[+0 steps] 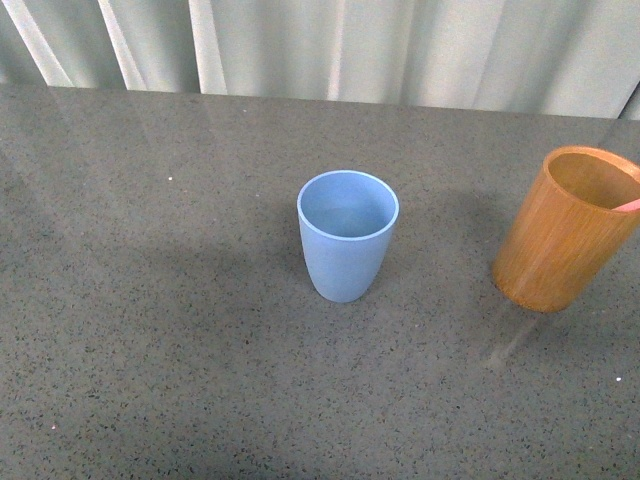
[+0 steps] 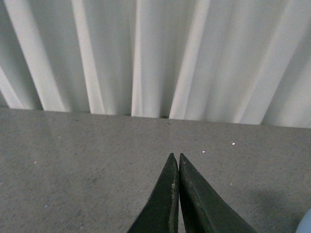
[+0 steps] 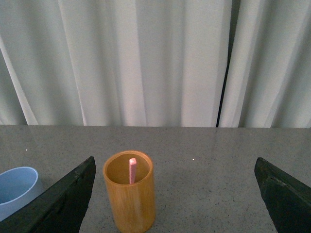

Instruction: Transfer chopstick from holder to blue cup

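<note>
**Front view.** The cup (image 1: 347, 235) stands upright, well apart from the holder (image 1: 565, 228). Neither arm shows. Only the pink tip of the chopstick (image 1: 628, 205) shows, just inside the holder's rim, so the stick is not yet lifted.

**Left wrist view.** The left gripper (image 2: 175, 156) has its jaws pressed together and holds nothing. The holder is not in this view. This arm is moving.

**Right wrist view.** The right gripper (image 3: 174, 162) is spread wide, empty and facing the holder, which sits nearer the cup-side finger. The chopstick stands inside the holder, tip about level with the rim.

The step in hand, as I judge it, is approach and pinch. I centre the jaws on the stick first, then come down over the holder and close on the tip alone. Little of the stick stands proud, and clipping the rim could tip the holder.
</note>
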Controlling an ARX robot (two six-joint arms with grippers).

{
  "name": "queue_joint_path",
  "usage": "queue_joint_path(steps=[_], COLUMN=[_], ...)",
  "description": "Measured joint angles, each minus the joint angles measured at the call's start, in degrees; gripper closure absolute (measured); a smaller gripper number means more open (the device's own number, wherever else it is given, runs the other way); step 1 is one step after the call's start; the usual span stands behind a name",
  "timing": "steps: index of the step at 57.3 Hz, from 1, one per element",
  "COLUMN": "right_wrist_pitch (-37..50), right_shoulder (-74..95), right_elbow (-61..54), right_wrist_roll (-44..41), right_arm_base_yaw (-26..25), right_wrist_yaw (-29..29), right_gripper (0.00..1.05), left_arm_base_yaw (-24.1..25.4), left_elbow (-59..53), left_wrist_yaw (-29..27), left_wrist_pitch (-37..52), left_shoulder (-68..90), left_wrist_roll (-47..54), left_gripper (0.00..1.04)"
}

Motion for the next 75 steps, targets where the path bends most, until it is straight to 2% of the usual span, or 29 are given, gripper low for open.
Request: queue_joint_path(steps=[13, 17, 20, 24, 32, 36, 46, 55, 65, 67, 75], right_wrist_pitch=[-1.3, -11.9, -12.2, -7.5, 8.6, 17.7, 33.7, 44.2, 50.1, 51.3, 55.7], right_shoulder=[0.7, 7.6, 13.8, 20.3, 33.4, 40.6, 56.4, 68.9, 79.4, 81.1, 86.9], right_elbow=[0.3, 4.2, 4.4, 3.3, 1.8, 1.7, 2.6, 6.2, 9.6, 10.1, 11.6], right_wrist_roll=[-0.3, -1.6, -2.3, -3.8, -7.7, -10.3, -14.4, -16.0, -17.2, -17.3, -17.8], right_arm_base_yaw=[0.0, -1.9, -3.8, -5.2, -6.1, -6.3, -6.5, -7.1, -7.0, -6.8, -5.7], right_wrist_yaw=[0.2, -3.5, -7.2, -9.3, -12.3, -13.5, -16.8, -17.9, -19.3, -19.4, -20.2], right_gripper=[0.10, 0.10, 0.10, 0.10, 0.10, 0.10, 0.10, 0.10, 0.10, 0.12, 0.34], left_arm_base_yaw=[0.3, 0.3, 0.3, 0.3, 0.3, 0.3, 0.3, 0.3, 0.3, 0.3, 0.3], left_elbow=[-4.6, -5.4, -5.9, -6.4, -8.4, -8.5, -8.5, -8.5, -8.5, -8.5, -8.5], left_wrist_yaw=[0.4, 0.4, 0.5, 0.5, 0.4, 0.5, 0.4, 0.4, 0.4, 0.4, 0.4], left_wrist_pitch=[-4.9, -6.4, -7.6, -9.2, -8.4, -10.4, -15.3, -19.3, -23.3, -24.2, -26.9], left_shoulder=[-9.4, -11.7, -13.4, -15.8, -17.4, -19.7, -25.2, -29.3, -33.5, -34.4, -37.1], left_wrist_roll=[0.0, 0.0, 0.0, 0.0, 0.0, 0.0, 0.0, 0.0, 0.0, 0.1, 0.1], left_gripper=[1.01, 1.01, 1.01, 1.01, 1.01, 1.01, 1.01, 1.01, 1.01, 1.01, 1.01])
